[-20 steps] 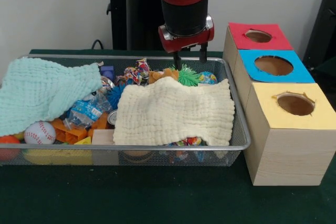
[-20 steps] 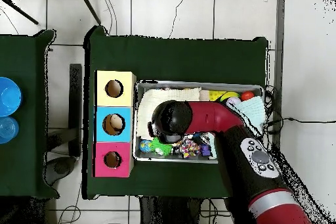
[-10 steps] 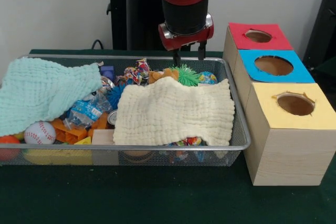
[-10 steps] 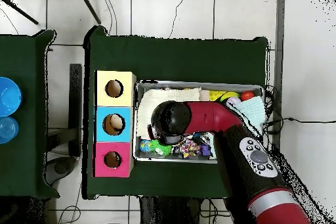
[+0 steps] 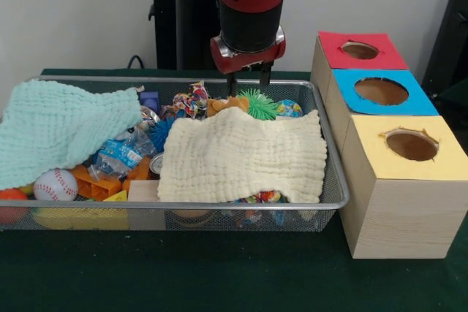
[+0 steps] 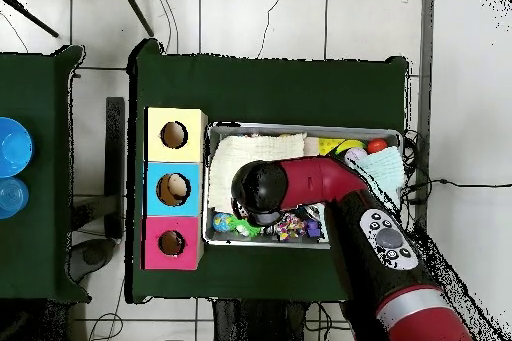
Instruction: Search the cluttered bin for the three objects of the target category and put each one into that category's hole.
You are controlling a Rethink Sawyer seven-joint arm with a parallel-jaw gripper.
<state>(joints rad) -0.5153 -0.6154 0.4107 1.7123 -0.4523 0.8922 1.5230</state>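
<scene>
The wire mesh bin [image 5: 333, 202] holds a cream cloth [image 5: 245, 155], a mint cloth [image 5: 62, 129], a green spiky ball [image 5: 261, 104], a brown toy [image 5: 227, 102], a rope toy [image 5: 191, 99] and other clutter. It also shows in the overhead view [image 6: 215, 237]. My gripper [image 5: 247, 82] hangs open and empty over the bin's far side, just above the brown toy. The red-faced hole [image 5: 359, 50] is in the farthest wooden box, to the right of the gripper in the front view. In the overhead view the arm [image 6: 300, 185] covers the gripper.
A blue-faced hole [image 5: 381, 91] and a yellow-faced hole [image 5: 412, 145] sit in the nearer boxes. A baseball [image 5: 55, 185], orange pieces [image 5: 99, 180] and a crushed plastic bottle [image 5: 121, 153] lie at the bin's left in the front view. Blue containers [image 6: 12, 147] stand on a side table.
The gripper has come down a little and shifted left in the front view, from over the green spiky ball to over the brown toy. It stays open and empty.
</scene>
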